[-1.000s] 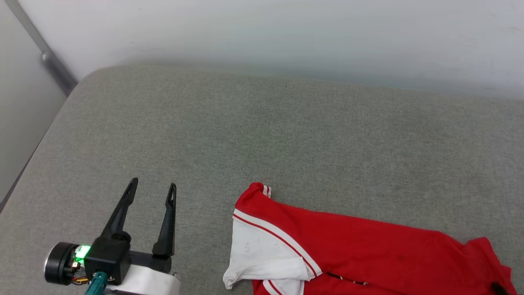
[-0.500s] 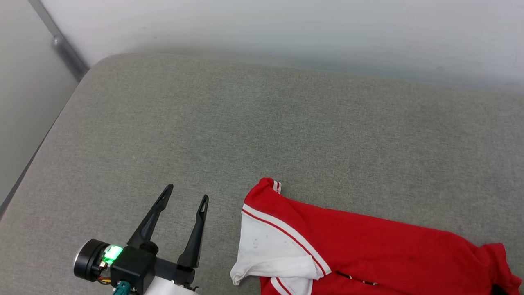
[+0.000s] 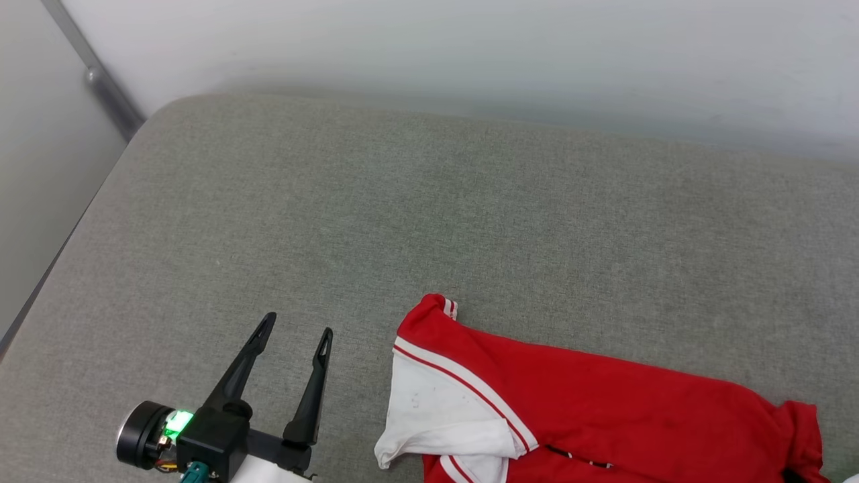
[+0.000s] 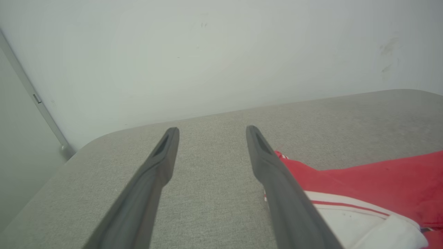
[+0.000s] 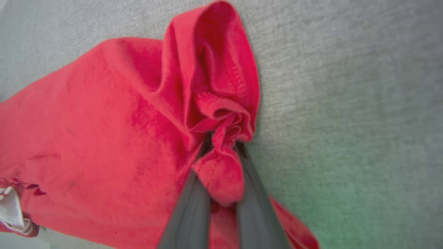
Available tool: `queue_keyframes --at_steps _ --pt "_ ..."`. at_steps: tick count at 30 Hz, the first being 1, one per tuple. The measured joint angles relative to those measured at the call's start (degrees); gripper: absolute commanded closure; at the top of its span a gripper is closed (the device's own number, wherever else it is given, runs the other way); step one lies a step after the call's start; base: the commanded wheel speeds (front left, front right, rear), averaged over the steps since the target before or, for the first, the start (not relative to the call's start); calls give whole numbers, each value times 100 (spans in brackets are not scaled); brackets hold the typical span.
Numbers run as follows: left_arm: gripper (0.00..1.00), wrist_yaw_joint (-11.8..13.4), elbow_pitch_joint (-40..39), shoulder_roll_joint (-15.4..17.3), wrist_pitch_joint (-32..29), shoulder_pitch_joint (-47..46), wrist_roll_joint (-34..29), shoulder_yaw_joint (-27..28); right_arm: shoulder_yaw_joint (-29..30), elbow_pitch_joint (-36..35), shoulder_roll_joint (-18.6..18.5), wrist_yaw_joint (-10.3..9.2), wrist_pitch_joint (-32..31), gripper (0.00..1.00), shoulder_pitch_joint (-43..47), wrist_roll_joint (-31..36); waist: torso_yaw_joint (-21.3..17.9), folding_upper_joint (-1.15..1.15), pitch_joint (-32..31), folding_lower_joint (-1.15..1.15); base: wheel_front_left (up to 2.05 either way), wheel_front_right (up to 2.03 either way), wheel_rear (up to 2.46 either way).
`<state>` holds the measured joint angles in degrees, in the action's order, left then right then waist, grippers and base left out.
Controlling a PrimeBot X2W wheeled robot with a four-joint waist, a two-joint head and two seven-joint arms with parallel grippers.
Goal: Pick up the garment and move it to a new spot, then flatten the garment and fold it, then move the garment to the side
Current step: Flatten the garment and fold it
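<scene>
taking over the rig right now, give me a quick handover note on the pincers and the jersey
Pincers: left pincer is open and empty, over the grey padded surface just left of the garment. The right pincer is shut on a bunched red edge of it.
Garment: crumpled at the near right of the surface, white sleeve on the side toward the left pincer.
Done: grasp made.
Left: lift and move it to a new spot, flatten, fold, move aside.
</scene>
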<state>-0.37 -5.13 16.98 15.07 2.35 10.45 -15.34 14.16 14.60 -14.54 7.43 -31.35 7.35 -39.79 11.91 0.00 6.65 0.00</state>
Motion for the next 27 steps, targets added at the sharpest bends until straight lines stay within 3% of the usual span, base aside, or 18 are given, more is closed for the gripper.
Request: queue_keyframes --at_steps 6,14,17,27 --pt "0 -164 112 -138 0 88 -73 144 261 110 -109 15 229 100 -4 135 -64 0 -65 0 0 0 0" --pt "0 -316 209 -296 0 132 -124 300 1072 492 -615 10 435 100 -47 558 -182 0 -133 0 0 0 0" --pt "0 -355 245 -334 0 152 -143 355 1120 513 -672 9 404 100 -71 699 -217 0 -174 0 0 0 0" --pt "0 -453 388 -549 0 334 -162 533 578 -780 -419 8 -296 100 209 545 -401 0 -388 0 0 0 0"
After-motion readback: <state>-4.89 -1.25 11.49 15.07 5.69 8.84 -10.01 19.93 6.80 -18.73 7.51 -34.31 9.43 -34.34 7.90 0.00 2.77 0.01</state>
